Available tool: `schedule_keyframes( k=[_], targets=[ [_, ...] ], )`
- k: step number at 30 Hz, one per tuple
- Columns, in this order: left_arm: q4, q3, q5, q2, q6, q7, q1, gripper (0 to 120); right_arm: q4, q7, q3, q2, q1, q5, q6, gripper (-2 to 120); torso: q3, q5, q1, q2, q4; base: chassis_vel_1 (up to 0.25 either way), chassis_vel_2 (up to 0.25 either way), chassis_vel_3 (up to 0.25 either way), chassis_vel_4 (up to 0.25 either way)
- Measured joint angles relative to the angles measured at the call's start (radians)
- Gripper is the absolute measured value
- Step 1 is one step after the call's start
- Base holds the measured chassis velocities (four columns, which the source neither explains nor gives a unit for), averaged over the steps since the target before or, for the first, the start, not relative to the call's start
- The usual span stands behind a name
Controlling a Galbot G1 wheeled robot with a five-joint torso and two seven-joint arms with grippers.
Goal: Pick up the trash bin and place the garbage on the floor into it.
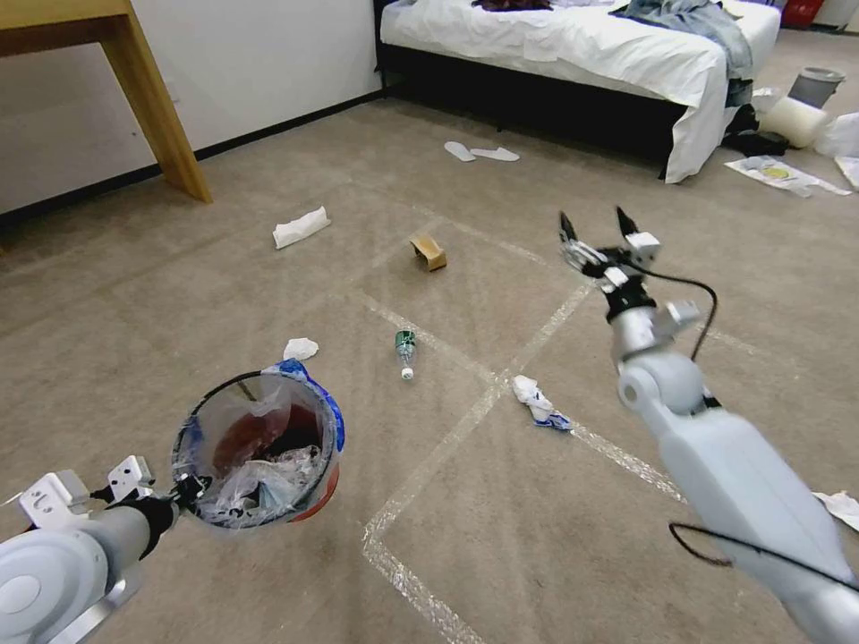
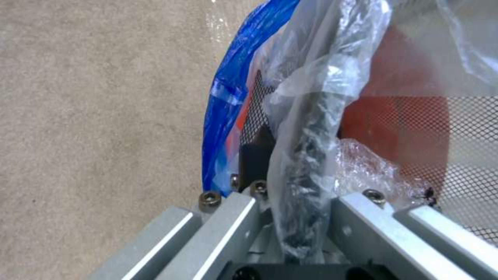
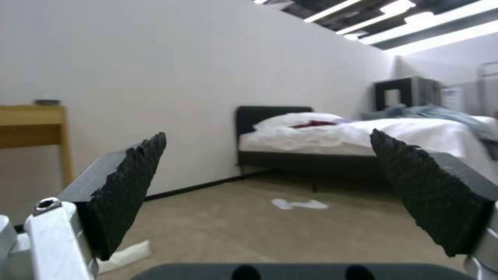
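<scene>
Red-orange trash bin (image 1: pixel 259 452) held off the floor (image 1: pixel 224 268) by the left hand (image 1: pixel 190 489), which is clamped on the near rim; wrist view shows the black rim and clear liner (image 2: pixel 316 116) pinched between its fingers (image 2: pixel 358 217). Liner's blue edge hangs outside the bin. Right hand (image 1: pixel 598 225) raised, spread wide, nothing between its pads (image 3: pixel 130 186); pointed toward the bed (image 1: pixel 582 45). Garbage on the carpet: green-labelled bottle (image 1: pixel 405 349) and crumpled tissue (image 1: pixel 301 348) just beyond the bin; white-blue scrap (image 1: pixel 537 402) below the right hand; brown carton (image 1: pixel 429 251) to its left; white tissue (image 1: pixel 301 227) farther left.
</scene>
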Motion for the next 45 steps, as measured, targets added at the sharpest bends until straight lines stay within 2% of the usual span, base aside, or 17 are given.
schedule_keyframes(
  k=[3,7,13,20,35,45],
  targets=[
    [-0.007,0.003,0.000,0.001,0.000,0.001,-0.004,0,0.039,0.007,0.083,0.025,-0.110,-0.053,0.010,100,0.000,-0.0002,0.000,0.000,-0.0001,0.000,0.000,0.000,0.000],
    [-0.008,0.007,-0.002,0.007,0.000,0.001,-0.009,0,0.076,0.001,0.138,0.056,-0.191,-0.092,0.030,100,0.000,-0.0002,0.000,0.000,0.0000,0.000,0.000,0.000,0.000],
    [-0.003,0.009,-0.007,0.010,0.000,0.001,-0.018,0,0.118,-0.007,0.171,0.094,-0.248,-0.132,0.052,100,0.000,-0.0003,0.000,0.000,0.0003,0.000,0.000,0.000,0.000],
    [0.001,0.015,-0.004,0.001,0.001,0.001,-0.017,0,0.171,-0.047,0.224,0.191,-0.369,-0.183,0.097,100,0.000,-0.0002,0.000,0.000,0.0000,0.000,0.000,0.000,0.000],
    [-0.005,0.011,0.004,-0.017,0.002,0.000,-0.002,0,0.146,-0.088,0.236,0.226,-0.422,-0.237,0.152,100,0.000,-0.0002,0.000,0.000,0.0002,0.000,0.000,0.000,0.000],
    [-0.009,0.007,0.006,-0.013,0.003,0.000,0.004,0,0.136,-0.095,0.233,0.239,-0.443,-0.263,0.166,100,0.000,-0.0002,0.000,0.000,0.0001,0.000,0.000,0.000,0.000]
  ],
)
